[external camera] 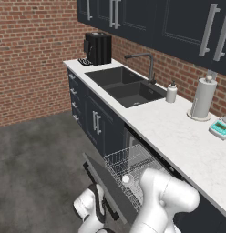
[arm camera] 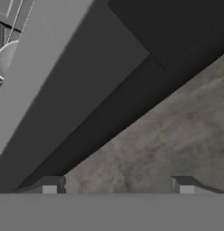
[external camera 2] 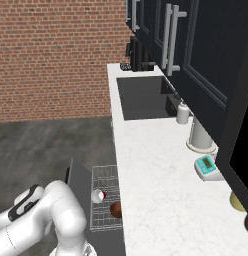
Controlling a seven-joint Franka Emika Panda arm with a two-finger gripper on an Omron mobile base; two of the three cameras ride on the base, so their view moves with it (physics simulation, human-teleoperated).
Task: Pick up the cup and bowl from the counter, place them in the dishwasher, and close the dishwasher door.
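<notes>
White cup [external camera 2: 98, 195] and brown bowl [external camera 2: 116, 209] sit in the dishwasher rack [external camera 2: 107, 176]; only closing the door [arm camera: 82, 90] remains. The hand [arm camera: 117, 185], fingers wide and empty, seems under its edge.

Both base views overlook the counter [external camera: 178, 136]; hand view hugs floor.

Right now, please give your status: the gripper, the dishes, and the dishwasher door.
Gripper open, low beside the dishwasher door. Cup and bowl in the rack. Door not yet shut; nothing seen blocking it.
</notes>
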